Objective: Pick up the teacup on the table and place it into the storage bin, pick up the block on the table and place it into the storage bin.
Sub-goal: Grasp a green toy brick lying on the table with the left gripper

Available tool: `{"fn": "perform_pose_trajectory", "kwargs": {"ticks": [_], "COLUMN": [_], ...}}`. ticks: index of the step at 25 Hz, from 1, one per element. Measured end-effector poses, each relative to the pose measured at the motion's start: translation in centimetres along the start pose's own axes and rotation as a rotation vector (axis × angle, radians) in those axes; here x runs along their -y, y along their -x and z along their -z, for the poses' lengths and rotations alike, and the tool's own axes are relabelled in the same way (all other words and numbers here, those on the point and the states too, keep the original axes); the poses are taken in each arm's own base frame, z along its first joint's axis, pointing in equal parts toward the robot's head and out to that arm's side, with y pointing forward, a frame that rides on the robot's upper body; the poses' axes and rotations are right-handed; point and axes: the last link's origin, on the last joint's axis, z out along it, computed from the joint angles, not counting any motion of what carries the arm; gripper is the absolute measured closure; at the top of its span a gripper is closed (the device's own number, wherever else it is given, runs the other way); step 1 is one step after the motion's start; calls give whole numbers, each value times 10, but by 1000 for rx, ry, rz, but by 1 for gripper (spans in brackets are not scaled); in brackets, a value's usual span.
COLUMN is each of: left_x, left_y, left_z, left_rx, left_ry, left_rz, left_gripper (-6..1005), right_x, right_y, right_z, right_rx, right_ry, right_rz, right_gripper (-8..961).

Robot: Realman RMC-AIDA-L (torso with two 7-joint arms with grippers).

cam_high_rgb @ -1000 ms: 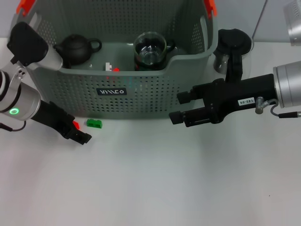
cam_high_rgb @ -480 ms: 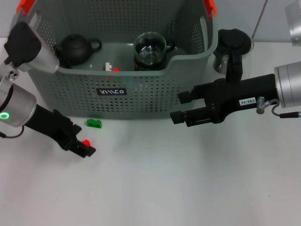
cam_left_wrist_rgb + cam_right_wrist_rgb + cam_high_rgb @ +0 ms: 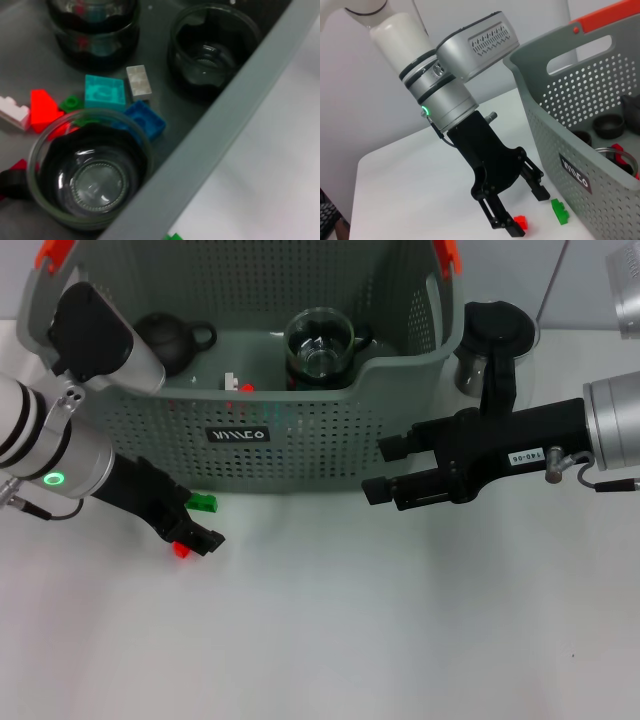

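Red block (image 3: 181, 549) sat on the counter (image 3: 330, 640) w/ left gripper (image 3: 196, 532) jaws spread beside it, storage bin (image 3: 300, 440) just behind. IMO center first, then squeeze. Right gripper (image 3: 383, 470) idle, jaws apart.

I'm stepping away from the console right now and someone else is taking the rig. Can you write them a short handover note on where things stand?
Left gripper: low over the white table in front of the grey perforated storage bin, open, a small red block at one fingertip, not clamped.
Right gripper: open, empty, idle beside the bin's front right corner.
In the bin: a black teapot, a round glass cup and several small blocks.
On the table: the red block, a small green block at the bin's front wall, and a dark lidded glass jar right of the bin.
Left: grasp and bin the red and green blocks.
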Motion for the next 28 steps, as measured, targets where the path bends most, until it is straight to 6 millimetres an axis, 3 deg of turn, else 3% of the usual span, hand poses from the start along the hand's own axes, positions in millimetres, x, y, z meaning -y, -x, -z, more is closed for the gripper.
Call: {"fn": "perform_pose_trajectory", "kwargs": {"ticks": [28], "left_x": [8], "left_y": [-7], "left_z": [-13], "left_rx": [59], "left_ry": [-44], "left_rz": [80], "left_gripper": [179], "right_x": [0], "right_y": [-1], "right_z": [1], "right_rx": [-2], "right_ry": [-1], "right_rz": [-2], "right_gripper": [207]}}
